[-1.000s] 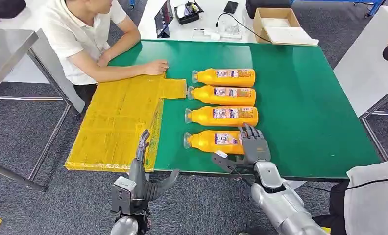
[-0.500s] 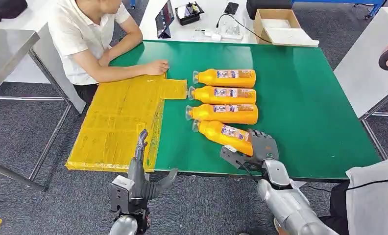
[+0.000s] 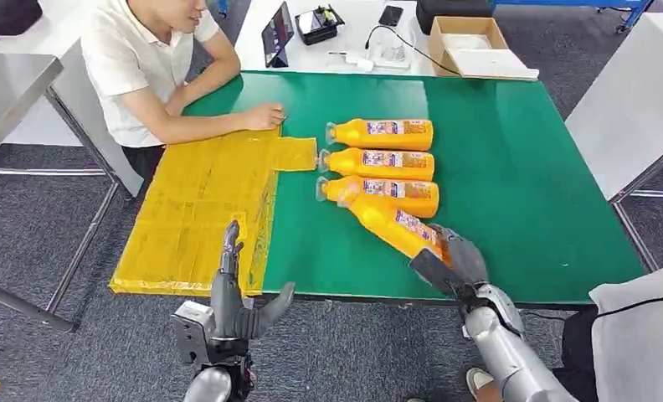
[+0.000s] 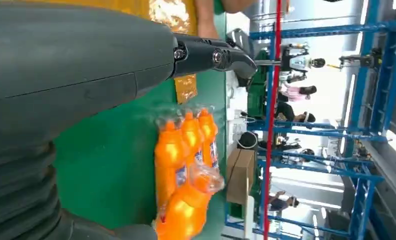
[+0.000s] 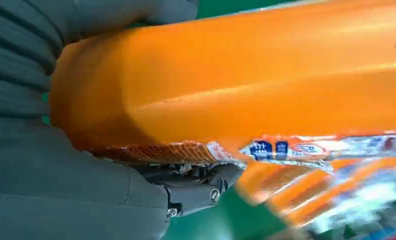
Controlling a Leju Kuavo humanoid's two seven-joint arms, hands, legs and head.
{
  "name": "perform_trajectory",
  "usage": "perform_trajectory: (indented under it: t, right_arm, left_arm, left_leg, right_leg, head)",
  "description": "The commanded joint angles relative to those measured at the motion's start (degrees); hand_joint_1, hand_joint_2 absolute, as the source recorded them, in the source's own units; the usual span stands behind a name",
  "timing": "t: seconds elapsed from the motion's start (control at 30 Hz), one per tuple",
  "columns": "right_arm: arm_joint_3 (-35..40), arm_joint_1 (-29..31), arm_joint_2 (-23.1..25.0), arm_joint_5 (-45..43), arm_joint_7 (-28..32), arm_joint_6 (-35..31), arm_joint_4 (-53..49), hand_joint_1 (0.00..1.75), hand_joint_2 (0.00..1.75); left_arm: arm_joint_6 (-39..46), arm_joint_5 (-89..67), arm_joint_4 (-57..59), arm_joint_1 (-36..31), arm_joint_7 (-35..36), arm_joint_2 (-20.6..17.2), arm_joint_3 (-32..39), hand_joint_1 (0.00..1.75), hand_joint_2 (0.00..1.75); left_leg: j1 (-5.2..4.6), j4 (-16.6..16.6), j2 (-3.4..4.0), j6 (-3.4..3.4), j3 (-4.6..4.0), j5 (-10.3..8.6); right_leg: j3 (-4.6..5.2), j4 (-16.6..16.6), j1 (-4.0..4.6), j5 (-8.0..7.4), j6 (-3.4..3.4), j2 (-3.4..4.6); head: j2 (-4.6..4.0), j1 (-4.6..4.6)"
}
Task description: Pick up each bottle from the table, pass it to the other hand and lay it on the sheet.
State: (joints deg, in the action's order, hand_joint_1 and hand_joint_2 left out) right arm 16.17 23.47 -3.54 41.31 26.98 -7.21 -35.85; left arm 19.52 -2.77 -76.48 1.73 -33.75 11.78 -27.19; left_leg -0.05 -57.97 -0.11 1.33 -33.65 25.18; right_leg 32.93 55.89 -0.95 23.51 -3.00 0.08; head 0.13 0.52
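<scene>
Swung further off the row and gripped at its base by the right hand point(image 3: 449, 258) near the table's point(image 3: 529, 167) front edge, the nearest bottle point(image 3: 391, 222) is being picked up; a handover to the wide-spread left hand point(image 3: 236, 306) comes next.

Setting: robotics test lab within an industrial hall. Evidence: green-topped work table point(image 3: 512, 167) on grey carpet point(image 3: 43, 218); white bench point(image 3: 345, 25) at 12 o'clock bearing tablet point(image 3: 276, 33), cables and cardboard box point(image 3: 475, 42); blue steel racking point(image 4: 371, 125); seated person point(image 3: 156, 71) at 10 o'clock.
</scene>
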Motion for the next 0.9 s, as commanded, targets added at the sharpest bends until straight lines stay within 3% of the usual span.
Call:
perform_trajectory:
  t: [0.03,0.53,0.6,0.7,0.9]
  right_arm:
    - [-1.0,-7.05,1.4,-1.69,-0.32,2.6,-5.08,1.75,1.75]
    - [-0.8,-6.9,1.24,-1.98,-0.44,2.75,-4.92,1.75,1.75]
    - [-0.44,-8.33,2.04,-4.55,2.59,2.74,-8.33,1.75,1.75]
    - [2.08,-11.57,2.58,-8.12,1.61,3.08,-17.79,1.75,1.75]
    - [4.59,-12.85,2.29,-13.92,0.93,4.46,-22.26,1.75,1.75]
  left_arm:
    - [-0.45,0.88,0.59,-0.71,0.14,-1.28,0.53,0.0,1.75]
    - [-0.45,0.93,0.62,-0.75,0.15,-1.31,0.5,0.0,1.75]
    - [-0.45,2.66,0.92,-0.88,0.34,-1.49,0.94,0.0,1.75]
    - [-1.51,6.04,0.44,-0.61,1.1,-1.78,0.82,0.0,1.75]
    - [-13.62,20.51,0.83,-0.46,8.38,-2.62,-0.17,0.0,1.75]
  left_leg:
    - [0.09,0.06,-0.05,-0.09,0.09,0.0]
    - [0.16,0.06,-0.08,-0.08,0.08,-0.01]
    - [0.17,0.07,-0.09,-0.09,0.07,-0.02]
    - [0.17,0.07,-0.08,-0.09,0.04,-0.01]
    - [0.14,0.04,-0.04,-0.09,-0.19,0.01]
  right_leg:
    - [-0.08,-0.07,0.09,0.02,0.11,-0.05]
    - [-0.12,-0.07,0.16,0.05,0.13,-0.06]
    - [-0.11,-0.08,0.17,0.04,0.14,-0.07]
    - [-0.07,-0.05,0.17,0.05,0.14,-0.06]
    - [0.14,0.01,0.14,0.06,0.14,0.02]
  head:
    - [0.0,0.04]
    - [0.0,0.0]
    - [0.0,0.0]
    - [0.0,0.0]
    - [0.0,0.0]
